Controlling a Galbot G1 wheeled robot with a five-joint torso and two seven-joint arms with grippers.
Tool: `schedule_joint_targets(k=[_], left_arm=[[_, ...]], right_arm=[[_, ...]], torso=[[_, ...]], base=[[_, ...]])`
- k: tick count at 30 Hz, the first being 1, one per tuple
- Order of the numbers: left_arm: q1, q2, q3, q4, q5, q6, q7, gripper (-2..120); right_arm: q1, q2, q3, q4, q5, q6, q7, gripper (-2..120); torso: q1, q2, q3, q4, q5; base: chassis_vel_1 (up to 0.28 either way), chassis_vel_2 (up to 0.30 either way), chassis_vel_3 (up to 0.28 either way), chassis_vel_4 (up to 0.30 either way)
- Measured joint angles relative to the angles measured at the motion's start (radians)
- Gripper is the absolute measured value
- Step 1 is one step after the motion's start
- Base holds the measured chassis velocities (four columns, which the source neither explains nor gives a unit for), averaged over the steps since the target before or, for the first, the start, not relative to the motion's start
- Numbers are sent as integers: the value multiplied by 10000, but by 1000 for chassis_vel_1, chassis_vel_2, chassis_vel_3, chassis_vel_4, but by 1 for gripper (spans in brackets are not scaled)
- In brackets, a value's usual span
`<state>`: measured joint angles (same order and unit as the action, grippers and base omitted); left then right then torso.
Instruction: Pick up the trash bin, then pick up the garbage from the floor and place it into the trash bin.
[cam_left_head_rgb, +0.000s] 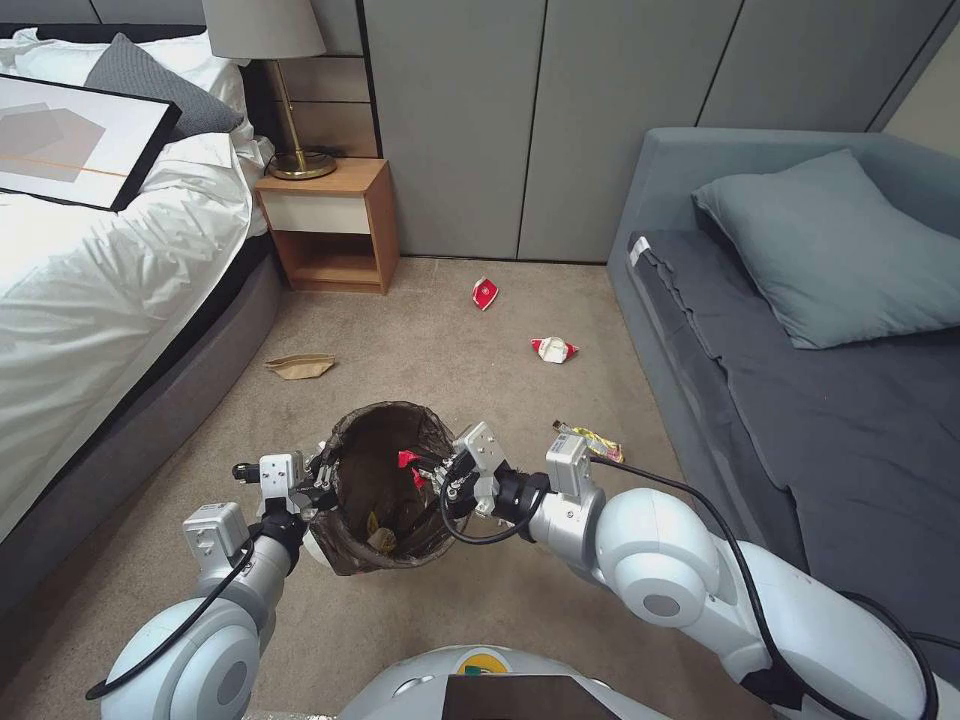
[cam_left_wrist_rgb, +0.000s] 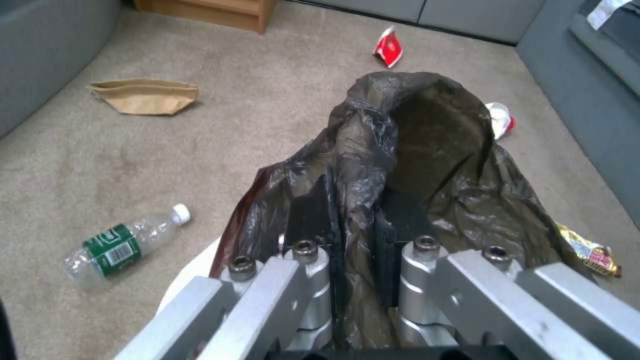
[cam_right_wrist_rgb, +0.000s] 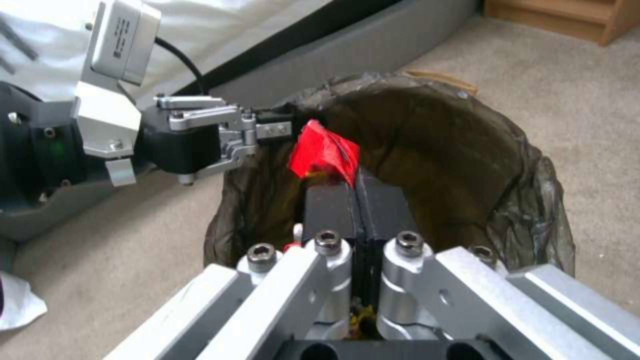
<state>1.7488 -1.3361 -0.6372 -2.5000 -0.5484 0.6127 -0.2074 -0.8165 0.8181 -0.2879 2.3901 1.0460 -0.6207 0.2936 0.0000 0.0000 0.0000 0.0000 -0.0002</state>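
The trash bin (cam_left_head_rgb: 385, 490), with a dark brown bag folded over its rim, is held off the tan carpet floor (cam_left_head_rgb: 420, 340) in front of me. My left gripper (cam_left_head_rgb: 320, 490) is shut on the bin's near-left rim, pinching the bag (cam_left_wrist_rgb: 427, 150). My right gripper (cam_left_head_rgb: 425, 465) hangs over the bin's mouth, shut on a red wrapper (cam_right_wrist_rgb: 325, 157). On the floor lie a flat brown paper bag (cam_left_head_rgb: 300, 366), a red cup (cam_left_head_rgb: 484, 292), a crushed red-and-white cup (cam_left_head_rgb: 553, 349), a yellow wrapper (cam_left_head_rgb: 590, 440) and a plastic bottle (cam_left_wrist_rgb: 123, 245).
A bed (cam_left_head_rgb: 110, 300) runs along the left. A wooden nightstand (cam_left_head_rgb: 325, 225) with a lamp stands behind it. A grey sofa (cam_left_head_rgb: 800, 330) fills the right side. Open carpet lies between them, beyond the bin.
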Motion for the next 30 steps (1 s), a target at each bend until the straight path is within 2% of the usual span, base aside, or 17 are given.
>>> schedule_joint_targets(k=[1,5,10,13,14,17,18,22,23,25,30], left_arm=[[0,0,0,0,0,0,0,8],[0,-44,23,0,27,2,12,8],[-2,-47,20,0,28,2,17,8],[-27,-47,15,0,28,5,30,8],[-27,-47,15,0,28,5,30,8],[-46,-44,14,0,26,7,43,8],[-46,-44,14,0,26,7,43,8],[-57,-38,10,0,19,8,47,8],[-57,-38,10,0,19,8,47,8],[-65,-31,8,0,13,8,49,8],[-90,-29,5,0,8,8,51,8]], right_arm=[[0,0,0,0,0,0,0,3],[300,201,-310,-121,106,-73,353,21],[486,279,-408,-162,278,-73,573,32],[757,299,-475,-162,604,-92,832,51],[757,299,-475,-162,604,-92,832,51],[875,291,-477,-181,634,-94,835,65],[875,291,-477,-181,634,-94,835,65],[935,324,-473,-230,663,-94,838,84],[935,324,-473,-230,663,-94,838,84],[935,310,-433,-186,703,-90,838,95],[817,217,-151,58,757,7,786,100]], torso=[[0,0,0,0,0],[0,0,0,1,0],[0,0,0,0,1],[0,0,0,0,1],[0,0,0,0,1],[0,0,0,0,1],[0,0,0,0,1],[0,0,0,0,1],[0,0,0,0,1],[0,0,0,0,2],[0,0,0,0,2]], base=[[0,0,0,0],[0,0,0,0],[0,0,0,0],[0,0,0,0],[0,0,0,0],[0,0,0,0],[0,0,0,0],[0,0,0,0],[0,0,0,0],[0,0,0,0],[0,0,0,0]])
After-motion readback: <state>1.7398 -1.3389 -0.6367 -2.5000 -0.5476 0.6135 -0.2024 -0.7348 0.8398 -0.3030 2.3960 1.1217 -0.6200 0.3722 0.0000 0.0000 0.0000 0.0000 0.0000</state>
